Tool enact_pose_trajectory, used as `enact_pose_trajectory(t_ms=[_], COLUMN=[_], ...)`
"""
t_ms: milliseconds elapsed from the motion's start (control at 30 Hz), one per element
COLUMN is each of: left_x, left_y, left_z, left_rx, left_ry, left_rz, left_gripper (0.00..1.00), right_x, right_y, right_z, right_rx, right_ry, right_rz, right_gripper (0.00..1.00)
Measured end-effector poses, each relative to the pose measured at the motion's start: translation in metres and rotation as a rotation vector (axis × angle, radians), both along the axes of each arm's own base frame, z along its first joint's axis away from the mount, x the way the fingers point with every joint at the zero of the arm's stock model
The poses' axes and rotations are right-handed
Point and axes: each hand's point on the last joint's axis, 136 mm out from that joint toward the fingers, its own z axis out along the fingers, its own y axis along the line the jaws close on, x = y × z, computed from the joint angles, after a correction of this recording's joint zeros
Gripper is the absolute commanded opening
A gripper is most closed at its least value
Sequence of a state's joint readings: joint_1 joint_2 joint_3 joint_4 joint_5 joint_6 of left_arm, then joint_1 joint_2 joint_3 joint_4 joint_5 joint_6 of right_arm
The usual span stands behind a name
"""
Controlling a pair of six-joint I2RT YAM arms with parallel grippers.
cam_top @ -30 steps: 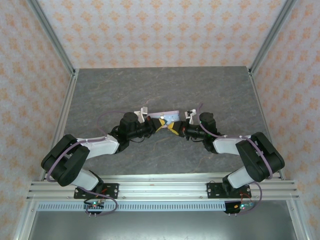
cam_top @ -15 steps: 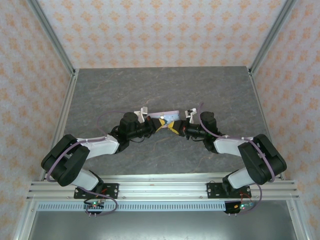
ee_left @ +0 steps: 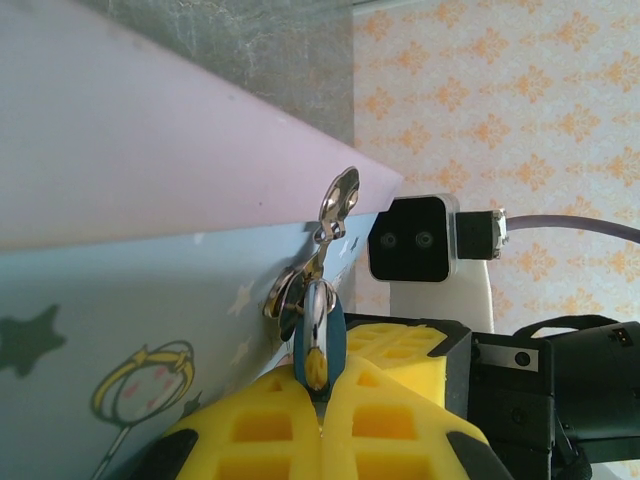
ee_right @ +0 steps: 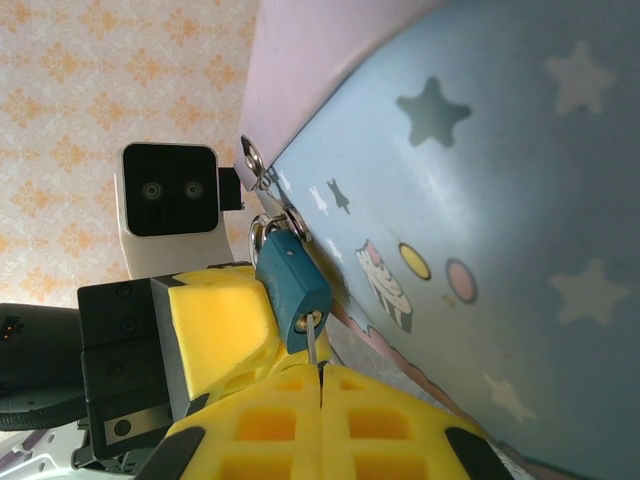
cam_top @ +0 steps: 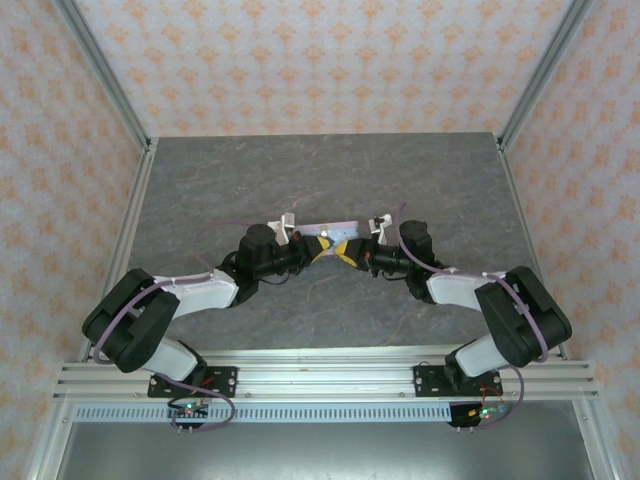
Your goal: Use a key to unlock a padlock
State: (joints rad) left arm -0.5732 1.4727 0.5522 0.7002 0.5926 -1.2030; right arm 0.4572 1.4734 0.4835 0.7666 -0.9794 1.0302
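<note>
Chiefly the danger lies at the right fingers [ee_right: 390, 420], whose yellow pads are pressed together on the thin shaft of the key [ee_right: 313, 348]. So little metal is caught in the soft foam that, as I judge it, a turn of the wrist could let the key slip round in the pads instead of turning the lock. If the wrist's axis is off the keyhole's line, the turn could also bend the key or draw it out. The key's tip sits in the brass keyhole at the bottom of the padlock [ee_right: 290, 285]; how deep, I cannot tell. The left fingers [ee_left: 260, 430] are likewise squeezed together, pinching the lower end of the blue padlock body with no gap between the pads. If that pinch is weak, the padlock would likely spin along with the key and nothing would unlock. The padlock's shackle runs through the hasp [ee_left: 338, 200] of the pale-blue tin [ee_right: 480, 200], printed with stars and cartoon figures. A hard twist or pull could drag or tip the tin, since nothing else seems to hold it. Tin and padlock are near the middle of the tabletop [cam_top: 300, 170], about midway between its left and right edges.
</note>
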Motion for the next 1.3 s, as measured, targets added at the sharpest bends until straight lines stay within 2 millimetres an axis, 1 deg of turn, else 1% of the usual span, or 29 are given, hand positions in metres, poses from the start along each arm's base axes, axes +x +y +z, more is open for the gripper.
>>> enact_pose_trajectory(t_ms=[667, 1300], left_x=[0.001, 0.009], left_y=[0.003, 0.008], left_z=[-0.002, -0.002], left_rx=[0.002, 0.011], left_ry=[0.000, -0.008], left_rz=[0.011, 0.057], left_gripper=[0.00, 0.00], right_x=[0.008, 0.019], right_y=[-0.003, 0.004], right_z=[-0.004, -0.004], right_rx=[0.026, 0.072], right_ry=[0.003, 0.014], right_rz=[0.042, 0.053], right_gripper=[0.00, 0.00])
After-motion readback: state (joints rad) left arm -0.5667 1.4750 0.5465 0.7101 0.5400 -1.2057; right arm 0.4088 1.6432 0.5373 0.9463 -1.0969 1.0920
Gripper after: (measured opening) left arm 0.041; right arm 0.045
